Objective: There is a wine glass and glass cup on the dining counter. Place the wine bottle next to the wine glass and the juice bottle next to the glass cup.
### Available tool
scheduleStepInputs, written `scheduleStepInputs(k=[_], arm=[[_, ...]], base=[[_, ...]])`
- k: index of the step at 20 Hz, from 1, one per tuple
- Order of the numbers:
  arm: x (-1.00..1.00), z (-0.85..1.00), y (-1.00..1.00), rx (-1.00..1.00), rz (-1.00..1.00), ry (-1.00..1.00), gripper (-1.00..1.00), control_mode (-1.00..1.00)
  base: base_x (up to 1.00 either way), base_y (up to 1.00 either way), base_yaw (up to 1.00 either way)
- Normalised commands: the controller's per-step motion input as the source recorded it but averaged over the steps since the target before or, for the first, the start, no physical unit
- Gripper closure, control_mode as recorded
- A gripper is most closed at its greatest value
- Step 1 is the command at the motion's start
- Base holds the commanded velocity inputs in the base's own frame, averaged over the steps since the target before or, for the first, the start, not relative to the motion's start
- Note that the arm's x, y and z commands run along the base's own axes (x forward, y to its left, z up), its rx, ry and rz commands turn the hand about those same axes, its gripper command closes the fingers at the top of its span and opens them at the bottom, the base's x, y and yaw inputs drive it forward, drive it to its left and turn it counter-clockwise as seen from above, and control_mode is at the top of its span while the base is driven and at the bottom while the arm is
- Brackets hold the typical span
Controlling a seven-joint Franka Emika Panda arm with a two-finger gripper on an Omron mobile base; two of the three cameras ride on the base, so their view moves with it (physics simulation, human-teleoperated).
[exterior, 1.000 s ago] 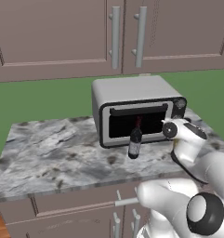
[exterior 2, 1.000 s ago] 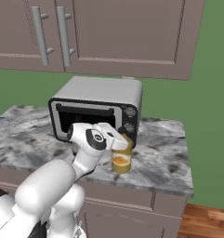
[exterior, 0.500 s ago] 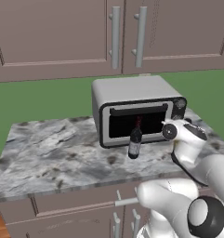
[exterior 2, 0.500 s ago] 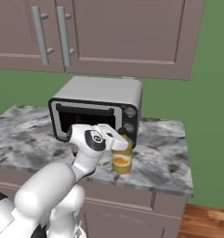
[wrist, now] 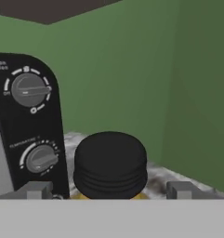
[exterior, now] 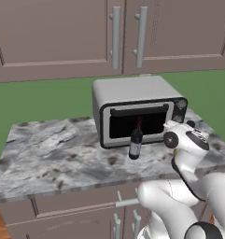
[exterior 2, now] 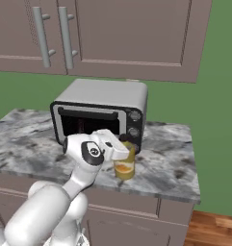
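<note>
Juice bottle [exterior 2: 124, 167] on marble worktop [exterior: 58, 154] beside toaster oven [exterior: 132, 109]; fingers [wrist: 178, 189] spread wide, straddling its cap.

The robot arm [exterior: 188, 186] is white & shiny, w/ fat round parts like big tubes. The bends are smooth, like elbows. Some joints have dark grey round caps; one cap [exterior: 170, 139] sits by the wrist, another [exterior: 198, 232] low at the bottom edge. In the right base view the wrist [exterior 2: 91, 151] is a white ball w/ a dark round face & small pale marks on it. The hand part is a white block. Two small grey finger tips [wrist: 35, 189] are square & flat.
</note>
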Motion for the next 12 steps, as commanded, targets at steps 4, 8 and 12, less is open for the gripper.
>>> scheduleStepInputs(k=[4,8,12], arm=[[-0.31,0.36,0.11,0.00,0.00,-0.01,1.00,-1.00],[-0.31,0.44,0.15,-0.03,0.00,0.01,1.00,-1.00],[-0.30,0.47,0.20,-0.06,0.00,0.08,1.00,-1.00]], base=[[0.00,0.00,0.00],[0.00,0.00,0.00],[0.00,0.00,0.00]])
